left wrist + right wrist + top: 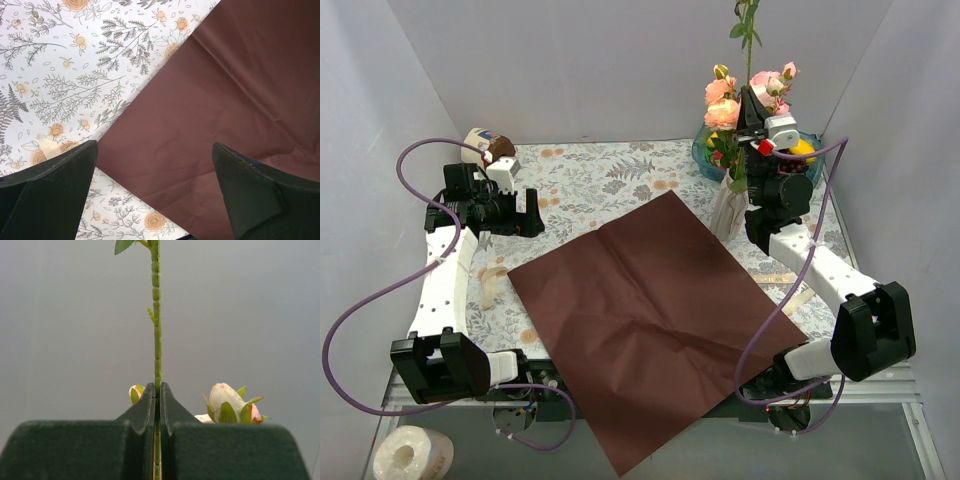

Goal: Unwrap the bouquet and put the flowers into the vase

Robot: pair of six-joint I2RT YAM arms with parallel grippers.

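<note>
Plain dark maroon on the paper sheet (650, 320). White with grey fern sprigs and orange blossoms across the counter (590, 180). Pink and peach on the flowers (723, 105), green on the stem (157, 315). Cream with faint vertical markings on the vase (727, 212). Blue on the bowl (700, 150).

Pink flowers (723, 110) upright in vase (728, 212)

A flat square sheet of dark red paper (645, 330) lies across the middle of the floral-print surface (600, 175), its lower corner overhanging the near edge. Just past its upper right edge stands a slim white ceramic vase (728, 208) with pink roses (723, 100) in it, a blue bowl (703, 152) right behind. A cream ribbon strip (492, 283) lies left of the sheet. A white paper roll (412, 455) sits at lower left, off the surface.
</note>
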